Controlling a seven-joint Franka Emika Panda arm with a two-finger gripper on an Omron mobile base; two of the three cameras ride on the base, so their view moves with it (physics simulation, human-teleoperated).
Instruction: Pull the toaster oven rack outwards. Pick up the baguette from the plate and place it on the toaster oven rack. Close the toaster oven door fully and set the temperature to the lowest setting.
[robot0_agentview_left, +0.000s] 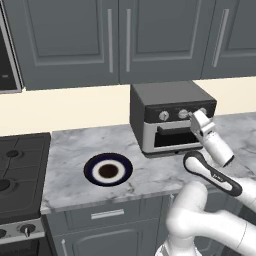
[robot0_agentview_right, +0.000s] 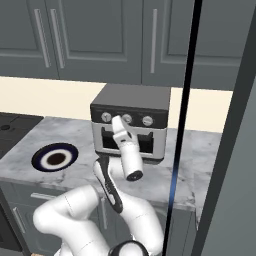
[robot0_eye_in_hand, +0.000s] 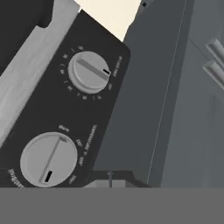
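Open marble counter (robot0_agentview_left: 150, 172) lies between the plate (robot0_agentview_left: 108, 170) and the toaster oven (robot0_agentview_left: 170, 117); upper cabinets (robot0_agentview_left: 120, 40) hang overhead.

A grey-veined white marble countertop (robot0_agentview_left: 75, 145) is being shown running across the room, and it is being carried by dark grey base cabinets with a drawer bearing a silver bar handle (robot0_agentview_left: 107, 214). Above it, a plain cream wall strip (robot0_agentview_left: 65, 107) is being seen, and over that a row of dark grey panelled wall cupboards (robot0_agentview_left: 75, 40) with long silver vertical handles is being displayed. At the left end, a black stove top with round burners (robot0_agentview_left: 17, 170) is being set flush beside the marble. In the right base view, a tall dark grey panel (robot0_agentview_right: 227, 150) is being shown filling the right side.
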